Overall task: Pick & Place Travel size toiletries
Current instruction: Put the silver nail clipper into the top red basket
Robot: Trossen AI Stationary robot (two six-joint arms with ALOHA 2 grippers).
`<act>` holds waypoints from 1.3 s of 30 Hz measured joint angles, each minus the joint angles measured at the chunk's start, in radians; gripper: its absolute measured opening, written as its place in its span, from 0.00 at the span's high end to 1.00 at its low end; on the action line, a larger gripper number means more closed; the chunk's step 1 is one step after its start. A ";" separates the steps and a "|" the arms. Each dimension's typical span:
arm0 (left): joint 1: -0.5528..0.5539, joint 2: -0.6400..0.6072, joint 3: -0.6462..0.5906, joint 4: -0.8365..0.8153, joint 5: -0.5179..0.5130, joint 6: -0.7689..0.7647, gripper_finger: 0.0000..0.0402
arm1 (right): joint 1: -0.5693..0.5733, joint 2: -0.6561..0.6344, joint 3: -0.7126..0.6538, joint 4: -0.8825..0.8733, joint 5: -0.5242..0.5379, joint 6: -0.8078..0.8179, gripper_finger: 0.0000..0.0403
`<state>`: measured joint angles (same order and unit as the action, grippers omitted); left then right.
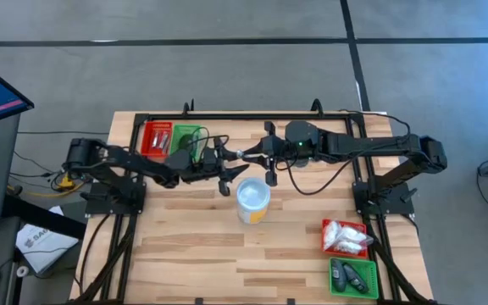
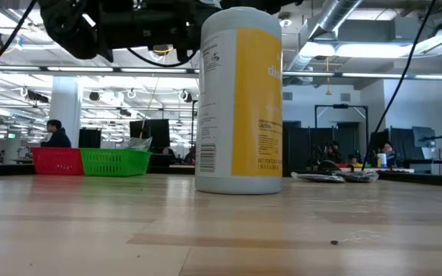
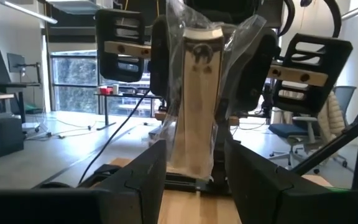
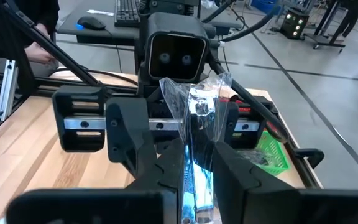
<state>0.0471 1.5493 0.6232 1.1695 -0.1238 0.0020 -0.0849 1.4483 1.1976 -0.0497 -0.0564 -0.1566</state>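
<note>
Crinkly clear-wrapped slim tube (image 3: 194, 99) spans 2 grippers' dark fingers (image 3: 143, 180).

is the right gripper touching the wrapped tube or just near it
Touching. The right wrist view shows the right gripper with its fingers pinched against the clear-wrapped tube, no gap between them.

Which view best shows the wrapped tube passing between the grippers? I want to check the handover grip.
The left wrist view: the wrapped tube stands mid-frame, upright between dark fingers. The right wrist view shows it nearer but glare-lit. The high view gives only a pale sliver; the low view hides it.
</note>
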 joint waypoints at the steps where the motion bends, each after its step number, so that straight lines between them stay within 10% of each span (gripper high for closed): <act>1: 0.000 0.005 0.007 0.001 0.000 0.000 0.61 | 0.000 0.000 0.000 0.000 0.000 0.000 0.88; 17: 0.002 0.019 0.026 0.000 0.016 0.006 0.85 | -0.001 0.000 0.000 -0.003 -0.025 0.000 0.88; 39: 0.001 -0.064 -0.072 -0.021 -0.029 0.024 0.85 | -0.002 -0.001 0.000 -0.082 -0.032 -0.011 0.63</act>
<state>0.0479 1.4849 0.5513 1.1480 -0.1532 0.0261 -0.0872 1.4469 1.1975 -0.1320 -0.0883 -0.1678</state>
